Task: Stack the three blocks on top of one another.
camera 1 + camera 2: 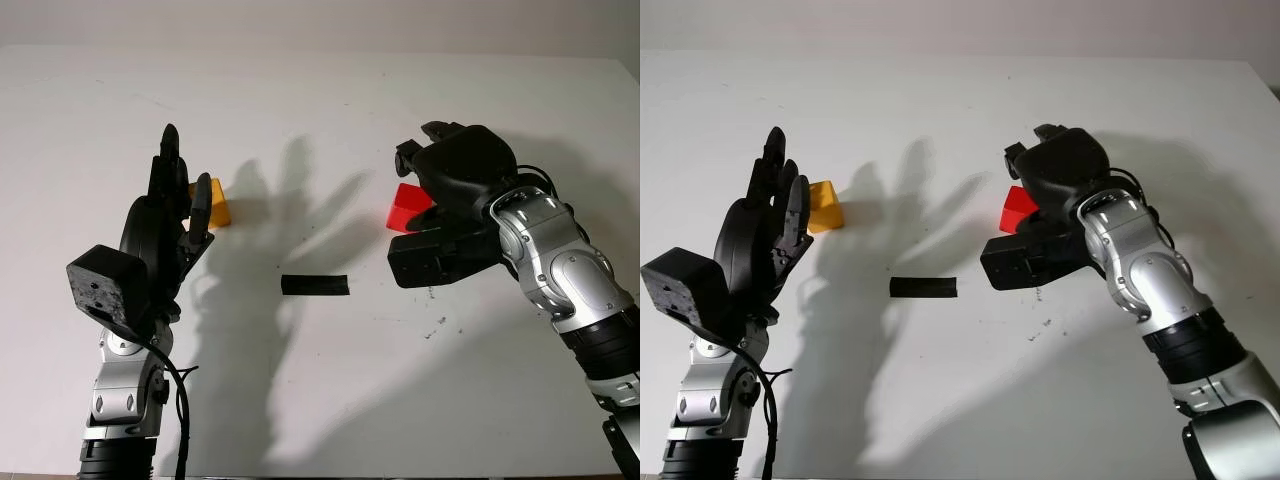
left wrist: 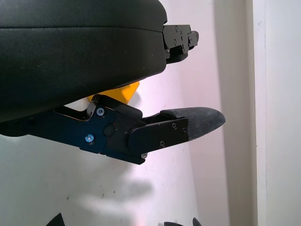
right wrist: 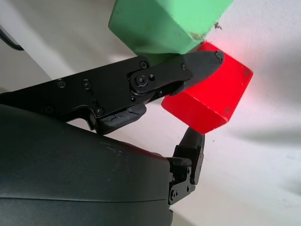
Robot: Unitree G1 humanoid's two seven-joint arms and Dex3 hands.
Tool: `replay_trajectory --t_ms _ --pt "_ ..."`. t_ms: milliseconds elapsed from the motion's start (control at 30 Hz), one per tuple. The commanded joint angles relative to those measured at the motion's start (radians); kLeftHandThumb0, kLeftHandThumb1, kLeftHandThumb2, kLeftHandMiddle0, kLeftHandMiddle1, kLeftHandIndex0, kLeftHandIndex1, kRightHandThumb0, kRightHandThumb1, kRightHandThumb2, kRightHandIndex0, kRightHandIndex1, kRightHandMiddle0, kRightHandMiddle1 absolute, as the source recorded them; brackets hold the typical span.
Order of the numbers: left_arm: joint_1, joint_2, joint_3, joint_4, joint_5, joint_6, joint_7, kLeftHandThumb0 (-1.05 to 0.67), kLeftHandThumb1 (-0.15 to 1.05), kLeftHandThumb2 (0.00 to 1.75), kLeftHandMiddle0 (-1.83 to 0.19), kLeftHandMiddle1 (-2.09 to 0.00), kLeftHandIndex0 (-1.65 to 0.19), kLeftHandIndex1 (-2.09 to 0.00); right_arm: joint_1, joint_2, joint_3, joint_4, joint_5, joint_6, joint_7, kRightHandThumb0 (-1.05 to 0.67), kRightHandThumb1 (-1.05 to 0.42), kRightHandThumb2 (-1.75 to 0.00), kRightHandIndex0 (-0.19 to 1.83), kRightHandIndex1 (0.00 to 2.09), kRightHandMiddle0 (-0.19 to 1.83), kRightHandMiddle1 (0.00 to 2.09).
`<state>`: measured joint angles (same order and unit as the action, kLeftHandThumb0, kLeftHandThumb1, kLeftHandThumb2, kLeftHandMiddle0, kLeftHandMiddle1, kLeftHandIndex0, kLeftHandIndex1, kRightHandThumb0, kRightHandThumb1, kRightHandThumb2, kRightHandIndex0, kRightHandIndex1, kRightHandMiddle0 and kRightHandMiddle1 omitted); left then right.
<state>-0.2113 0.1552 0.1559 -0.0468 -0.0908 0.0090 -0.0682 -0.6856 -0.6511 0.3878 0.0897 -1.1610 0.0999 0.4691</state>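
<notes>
Stage: early, 0 of 3 stacked | right hand (image 1: 455, 175) at 2 o'clock, fingers open around red block – it touches green block | yellow block (image 1: 212, 203) at 10 o'clock, apart | left hand (image 1: 165, 215) beside it, open | left: finish placing, add yellow.

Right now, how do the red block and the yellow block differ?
The red block sits at the right hand, the yellow block beside the open left hand. The green block, by the right hand, is close to the red block; the yellow block stands alone. Both rest on the white table.
</notes>
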Motion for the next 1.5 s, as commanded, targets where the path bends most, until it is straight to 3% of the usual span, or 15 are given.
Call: replay_trajectory --t_ms 0,100,233,367,500,700,867,1000,1133,1200,1300,1467 --pt "-0.004 0.001 0.000 -0.001 0.002 -0.007 0.004 -0.62 1.05 0.58 0.11 -0.06 0.10 -0.06 -0.017 -0.008 0.001 -0.003 -0.003 -0.003 0.016 -0.75 -1.02 -0.05 0.18 0.05 0.24 0.61" --pt "-0.002 -0.002 0.001 -0.001 0.000 -0.012 0.005 -0.62 1.05 0.58 0.11 -0.06 0.10 -0.06 -0.021 -0.005 -0.001 0.002 0.007 -0.005 0.043 -0.75 -1.02 -0.05 0.16 0.05 0.30 0.52" --pt "-0.002 -0.005 -0.001 -0.002 -0.001 -0.018 0.006 -0.62 1.05 0.58 0.11 -0.06 0.10 -0.06 -0.025 -0.002 -0.004 0.010 0.016 -0.005 0.052 -0.74 -1.03 -0.05 0.15 0.05 0.21 0.82" --pt "-0.001 -0.008 0.000 -0.003 -0.004 -0.015 0.008 -0.60 1.05 0.58 0.10 -0.06 0.10 -0.06 -0.028 -0.001 -0.003 0.024 0.017 -0.008 0.035 -0.72 -1.02 -0.05 0.18 0.06 0.32 0.65" --pt "0.001 -0.009 -0.001 -0.001 -0.002 -0.014 0.010 -0.62 1.05 0.56 0.10 -0.05 0.10 -0.06 -0.026 0.000 -0.009 0.047 0.036 -0.030 -0.034 -0.59 -1.02 -0.06 0.30 0.08 0.21 1.26" --pt "-0.003 -0.014 -0.001 0.005 -0.002 -0.014 0.015 -0.62 1.05 0.57 0.10 -0.06 0.09 -0.06 -0.011 0.018 -0.041 0.084 0.102 -0.059 -0.210 -0.41 -1.00 -0.05 0.56 0.15 0.22 1.50" --pt "-0.002 -0.017 -0.002 0.004 -0.006 -0.014 0.015 -0.62 1.05 0.56 0.10 -0.05 0.09 -0.06 -0.025 0.024 -0.052 0.129 0.159 -0.116 -0.325 -0.39 -0.97 -0.05 0.57 0.12 0.27 1.52" --pt "-0.001 -0.015 -0.003 0.006 0.000 -0.021 0.014 -0.62 1.05 0.56 0.10 -0.05 0.09 -0.06 -0.051 0.020 -0.046 0.172 0.185 -0.158 -0.374 -0.37 -0.93 -0.05 0.56 0.07 0.46 1.16" --pt "0.005 -0.017 -0.003 -0.008 -0.005 -0.014 0.014 -0.62 1.05 0.57 0.10 -0.05 0.09 -0.06 -0.096 0.009 -0.058 0.222 0.250 -0.249 -0.383 -0.35 -0.92 -0.05 0.54 0.05 0.57 0.96" --pt "0.008 -0.015 -0.001 -0.011 -0.007 -0.016 0.011 -0.62 1.05 0.57 0.10 -0.05 0.09 -0.06 -0.120 -0.002 -0.069 0.252 0.293 -0.319 -0.397 -0.34 -0.91 -0.05 0.54 0.06 0.60 0.96" --pt "0.013 -0.009 0.001 -0.016 -0.006 -0.016 0.006 -0.61 1.05 0.57 0.10 -0.05 0.09 -0.06 -0.165 -0.008 -0.089 0.279 0.368 -0.381 -0.359 -0.37 -0.91 -0.05 0.54 0.05 0.55 1.19" --pt "0.019 -0.002 0.001 -0.034 0.008 0.003 0.013 -0.66 1.05 0.57 0.10 -0.05 0.10 -0.05 -0.238 0.022 -0.143 0.291 0.648 -0.442 -0.123 -0.36 -0.93 -0.06 0.48 0.03 0.47 1.34"
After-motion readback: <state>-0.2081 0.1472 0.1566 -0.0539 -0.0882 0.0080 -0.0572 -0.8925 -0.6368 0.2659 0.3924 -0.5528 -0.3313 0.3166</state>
